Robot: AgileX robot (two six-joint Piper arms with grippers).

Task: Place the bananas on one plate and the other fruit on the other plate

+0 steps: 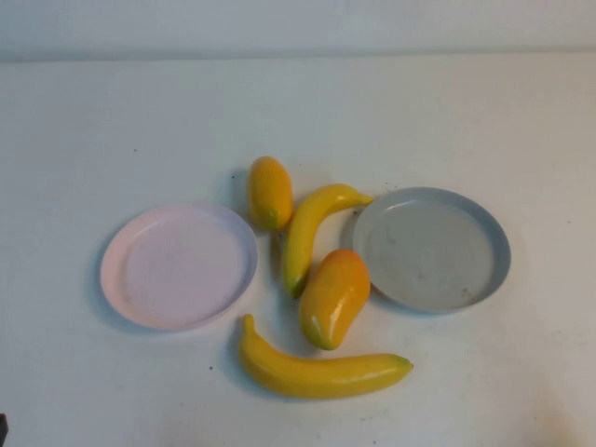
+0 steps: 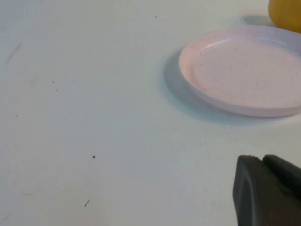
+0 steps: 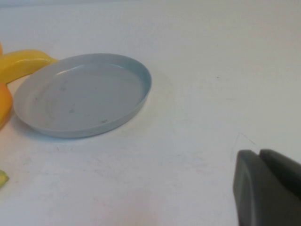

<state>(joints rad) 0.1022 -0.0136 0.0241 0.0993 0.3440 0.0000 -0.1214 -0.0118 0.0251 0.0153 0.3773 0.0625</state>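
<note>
Two bananas and two mango-like fruits all lie on the bare white surface, clustered between the plates — none sorted yet. The pink plate sits to the cluster's left, the grey-blue plate to its right; both hold nothing. The upper banana's tip nearly meets the grey-blue rim. My left claw hangs closed near the pink plate, and my right claw is closed near the grey-blue one, neither holding anything. Judgement: task at its start — four placements remain.
</note>
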